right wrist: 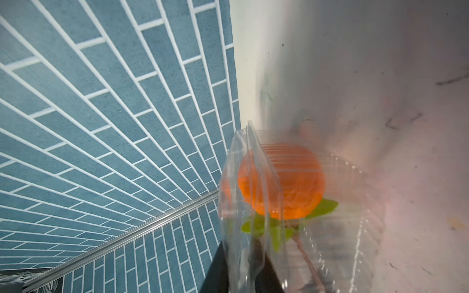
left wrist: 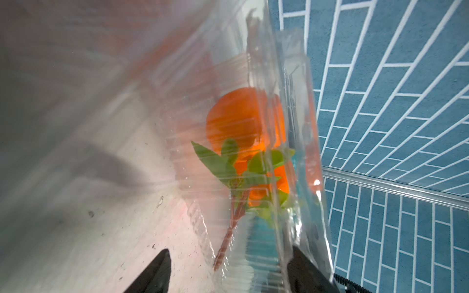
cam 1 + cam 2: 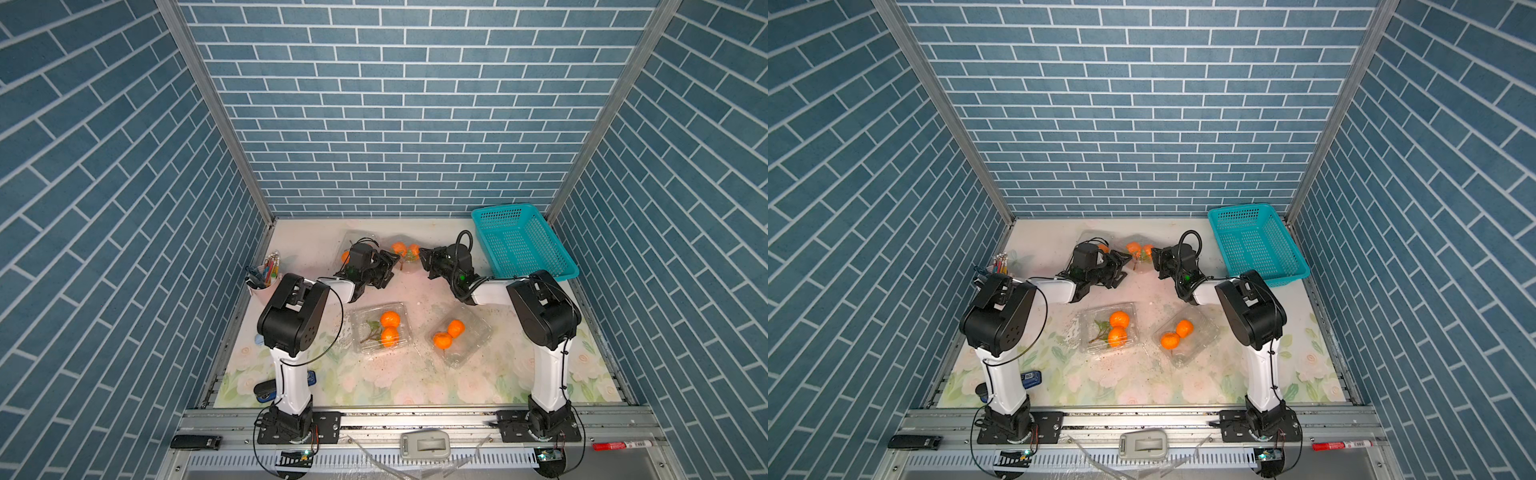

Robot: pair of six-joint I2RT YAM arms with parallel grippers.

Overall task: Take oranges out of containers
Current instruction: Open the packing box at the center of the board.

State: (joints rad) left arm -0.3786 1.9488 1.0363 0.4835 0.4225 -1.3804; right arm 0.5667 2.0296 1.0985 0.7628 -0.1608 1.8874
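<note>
At the back middle a clear container (image 3: 409,265) (image 3: 1142,262) with two oranges (image 3: 400,248) (image 2: 233,116) (image 1: 281,182) and green leaves sits between both grippers. My right gripper (image 3: 424,253) (image 1: 243,275) is shut on its thin plastic edge. My left gripper (image 3: 392,261) (image 2: 228,269) has its jaws apart around the container's other end. One finger stands clear of the wall; the other shows through the plastic. Another container (image 3: 357,240) behind the left wrist shows one orange (image 3: 345,255). Two front containers (image 3: 362,322) (image 3: 471,338) each hold a pair of oranges (image 3: 390,319) (image 3: 442,340).
A teal perforated basket (image 3: 521,243) stands at the back right, close to the right arm. A pink pencil cup (image 3: 266,280) is at the left wall. A grey device (image 3: 424,444), a red marker (image 3: 619,445) and a black bar (image 3: 195,441) lie on the front rail.
</note>
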